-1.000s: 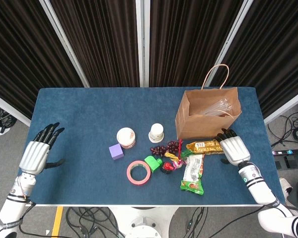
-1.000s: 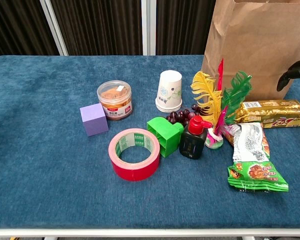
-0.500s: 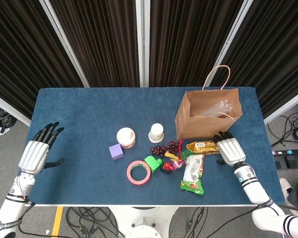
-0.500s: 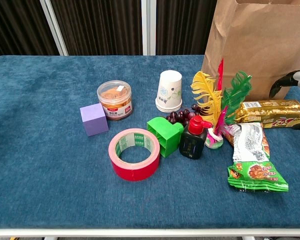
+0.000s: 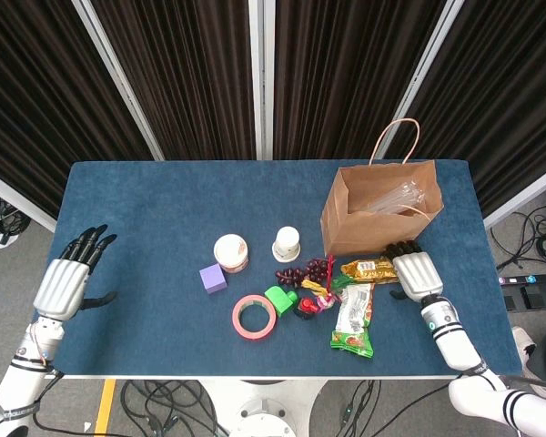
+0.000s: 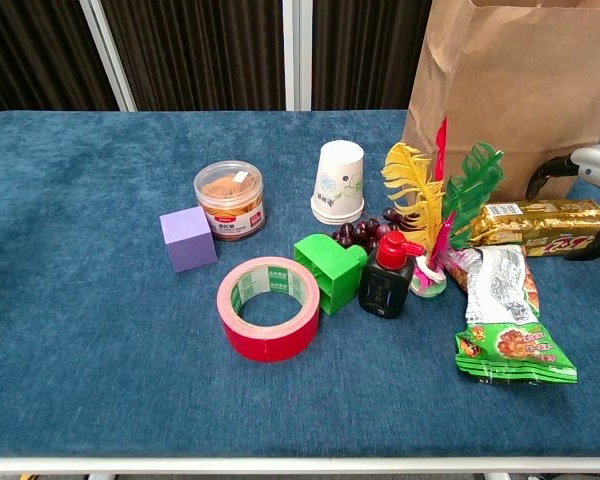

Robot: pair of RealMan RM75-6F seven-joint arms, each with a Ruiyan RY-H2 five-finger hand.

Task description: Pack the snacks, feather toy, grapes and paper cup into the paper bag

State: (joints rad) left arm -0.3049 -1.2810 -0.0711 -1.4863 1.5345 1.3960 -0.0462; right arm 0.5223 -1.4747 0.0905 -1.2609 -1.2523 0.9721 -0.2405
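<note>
Dark curtains (image 5: 182,73), grey floor (image 5: 9,264)

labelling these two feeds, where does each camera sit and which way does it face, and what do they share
Head view: sits high above the near table edge, looking steeply down on the whole blue table; shows the left hand and right hand with their forearms.
Chest view: sits low at the near edge, looking across the tabletop toward the dark curtains; only the right hand shows, at the right edge.
Shared: the paper bag, paper cup, red tape roll, gold snack bar and the right hand beside it.
</note>
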